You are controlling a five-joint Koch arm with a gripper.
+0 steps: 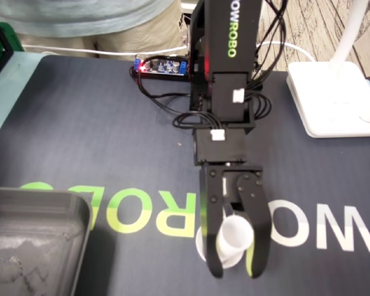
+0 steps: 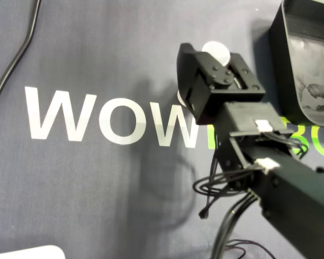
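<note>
Between the fingers of the gripper (image 1: 235, 270) we see one small white cup (image 1: 234, 237), low in the fixed view and over the white lettering of the dark mat (image 1: 80, 135). The jaws are closed on the cup, one finger pressing each side. Its long axis looks close to upright. In the fixed view the body runs along the fingers, and from overhead a plain round end (image 2: 216, 52) faces up just past the fingertips. We cannot tell whether that end is the mouth or the base, nor whether the cup rests on the mat. Besides two white cups, the held one and a wider one beneath it, and one gripper, we count one dark tray (image 1: 37, 197) well to the left in the fixed view. One white lamp base (image 1: 333, 98) and one circuit board (image 1: 163, 65) lie beside the arm's foot.
</note>
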